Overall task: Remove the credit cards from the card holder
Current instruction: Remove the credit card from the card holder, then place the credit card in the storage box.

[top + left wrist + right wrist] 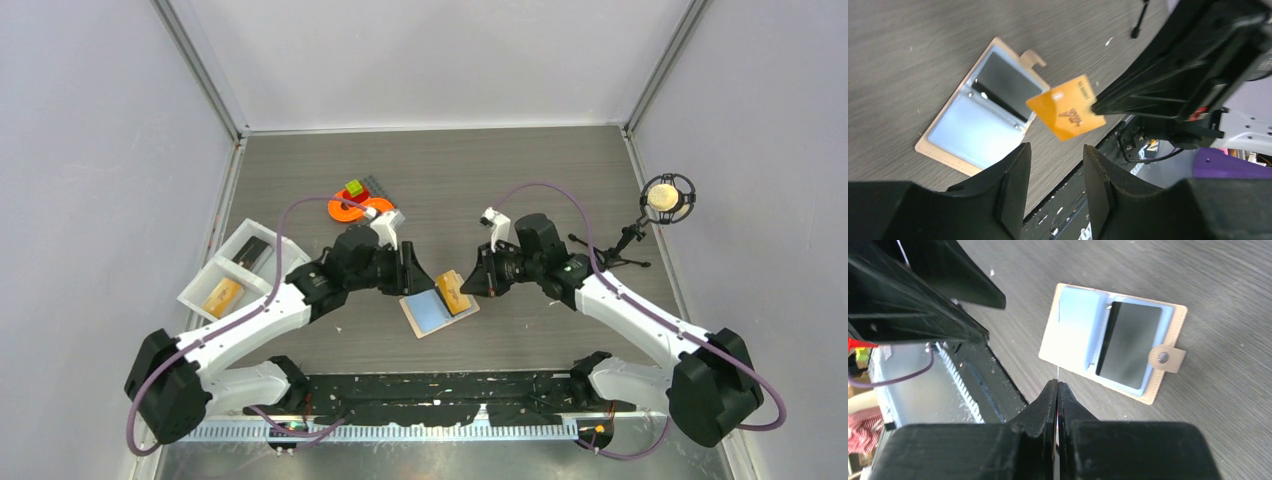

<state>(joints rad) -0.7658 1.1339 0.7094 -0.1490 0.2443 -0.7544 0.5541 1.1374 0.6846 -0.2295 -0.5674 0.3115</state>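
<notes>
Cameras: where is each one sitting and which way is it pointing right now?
Top external: above and behind the bases, looking down on the table; both arms show, reaching toward the open wallet.
Left wrist: on the left arm, looking down past the open left gripper at the orange card pinched by the right gripper.
Right wrist: looking down past its own shut gripper at the dark card.
Shared: all see the wallet.

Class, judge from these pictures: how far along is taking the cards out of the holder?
Done: the holder lies open, and the orange card is out of it. In hand: the right jaws pinch that card clear of the holder; the left jaws are open and empty. Left: the dark card sits in its pocket.
</notes>
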